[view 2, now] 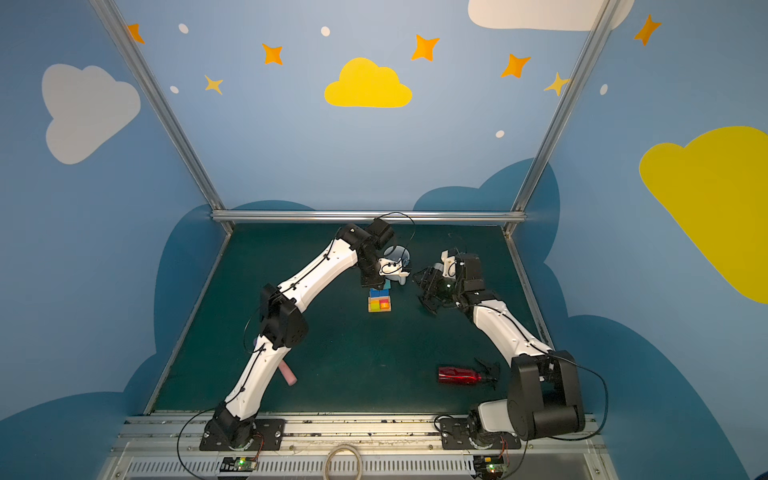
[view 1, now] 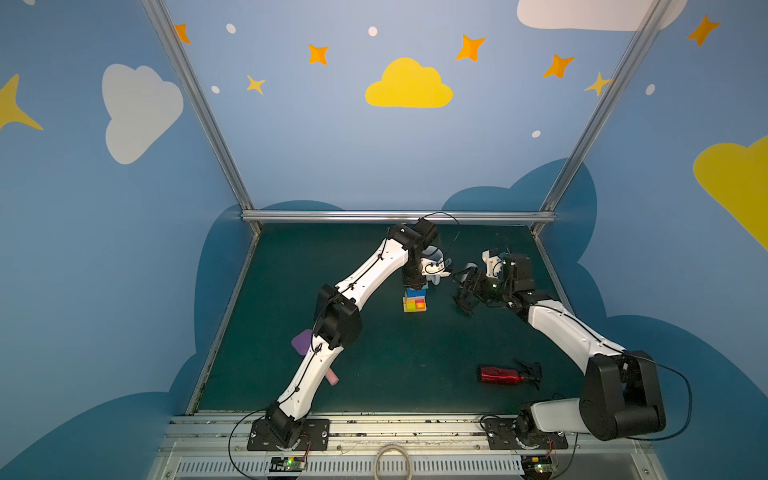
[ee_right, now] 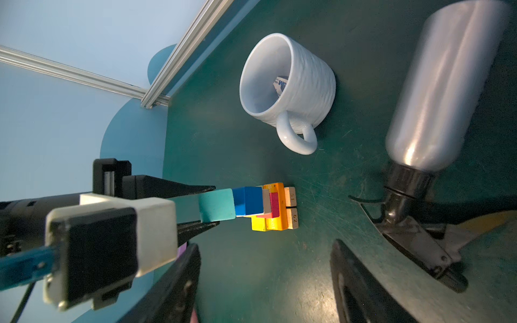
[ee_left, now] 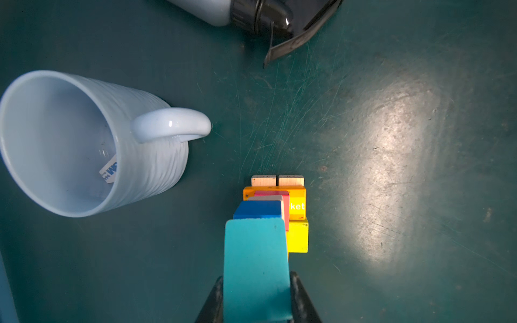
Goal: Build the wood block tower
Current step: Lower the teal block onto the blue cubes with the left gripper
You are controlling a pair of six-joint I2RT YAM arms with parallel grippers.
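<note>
Mid-table, the tower [view 1: 414,305] is standing narrow, its top sitting off-centre, so a sideways tug on release could be toppling it. The left hand [ee_left: 256,296] is reaching down, pinching the teal peaked block [ee_left: 256,251], seemingly seated on top. The right hand [view 1: 462,291] is hovering spread alongside, mug [ee_left: 156,156] beyond.

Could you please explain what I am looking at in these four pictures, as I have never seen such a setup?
These are two robot arms on a green table, each ending in a two-fingered gripper. Two pictures look down from overhead; two come from wrist cameras. On the table stand a tower of coloured wood blocks and a pale mug; a red bottle, a silver bottle and a purple spatula lie there. The left gripper is shut on a teal block at the tower's top. The right gripper is open, empty.
</note>
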